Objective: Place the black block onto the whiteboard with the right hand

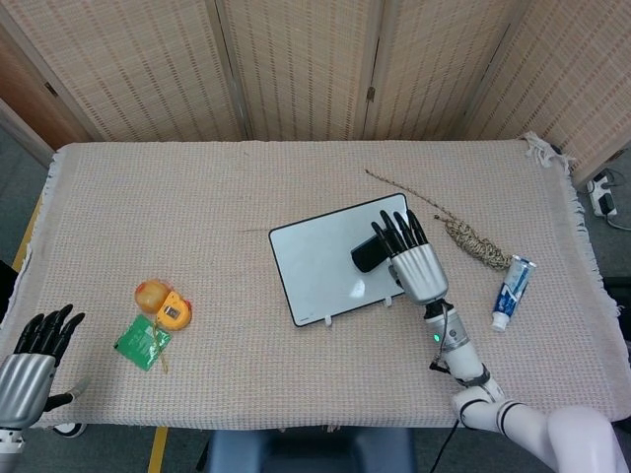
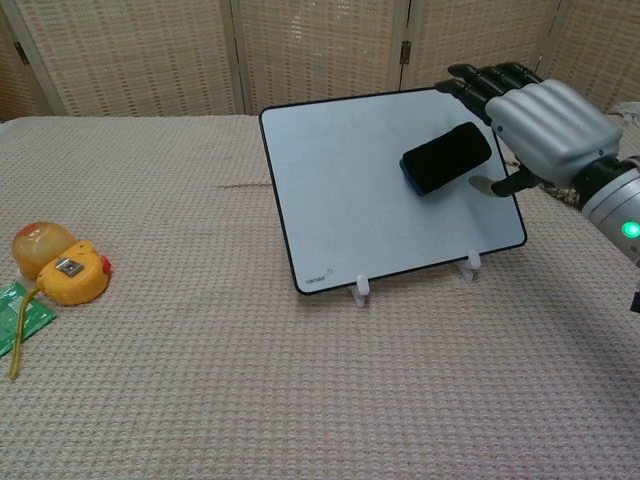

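The whiteboard (image 1: 315, 271) (image 2: 350, 200) stands tilted on small white feet at the table's middle. The black block (image 1: 366, 254) (image 2: 445, 158) sits against its upper right face. My right hand (image 1: 414, 262) (image 2: 545, 125) is just to the right of the block, fingers stretched out and apart along the board's right edge, thumb low beside the block, nothing in its grasp. My left hand (image 1: 35, 360) hangs at the table's near left corner with fingers spread, holding nothing.
A yellow tape measure (image 1: 174, 311) (image 2: 70, 278), an orange ball (image 1: 151, 293) (image 2: 40, 240) and a green packet (image 1: 143, 342) (image 2: 15, 315) lie at the left. A braided rope (image 1: 473, 243) and a toothpaste tube (image 1: 513, 291) lie right of the board.
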Available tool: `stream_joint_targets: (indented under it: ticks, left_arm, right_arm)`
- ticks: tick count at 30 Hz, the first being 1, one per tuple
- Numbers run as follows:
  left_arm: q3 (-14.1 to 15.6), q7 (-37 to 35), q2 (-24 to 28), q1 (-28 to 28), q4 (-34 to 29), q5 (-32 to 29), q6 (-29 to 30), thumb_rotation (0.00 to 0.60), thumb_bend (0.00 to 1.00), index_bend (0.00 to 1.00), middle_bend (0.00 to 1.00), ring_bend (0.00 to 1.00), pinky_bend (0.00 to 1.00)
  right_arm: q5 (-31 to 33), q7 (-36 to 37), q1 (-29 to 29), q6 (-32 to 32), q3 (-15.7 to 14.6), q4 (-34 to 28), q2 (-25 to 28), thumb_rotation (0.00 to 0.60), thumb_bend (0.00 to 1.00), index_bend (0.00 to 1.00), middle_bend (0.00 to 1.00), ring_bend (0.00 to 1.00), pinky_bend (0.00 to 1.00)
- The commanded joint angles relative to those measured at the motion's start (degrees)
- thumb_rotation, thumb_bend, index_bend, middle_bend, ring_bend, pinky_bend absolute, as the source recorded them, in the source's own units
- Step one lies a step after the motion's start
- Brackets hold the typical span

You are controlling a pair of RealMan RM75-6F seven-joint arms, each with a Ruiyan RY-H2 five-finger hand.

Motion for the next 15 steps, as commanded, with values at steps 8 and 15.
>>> stream_joint_targets:
  ticks: [8, 15]
  left_arm:
    - [0.1, 4.1, -1.2, 0.5, -0.5, 0.1, 0.6, 0.600, 0.24, 0.00, 0.00, 0.00, 0.00]
    - [0.3, 5.5, -1.7, 1.2, -0.6, 0.9, 1.8, 0.600, 0.24, 0.00, 0.00, 0.00, 0.00]
  right_arm:
    - [11.4, -9.7, -19.7, -1.1, -15.0, -51.2, 41.6, 0.600, 0.31, 0.00, 0.00, 0.00, 0.00]
    - [9.2, -2.0, -24.0, 2.0, -16.0, -47.7, 41.6, 0.600, 0.31, 0.00, 0.00, 0.00, 0.00]
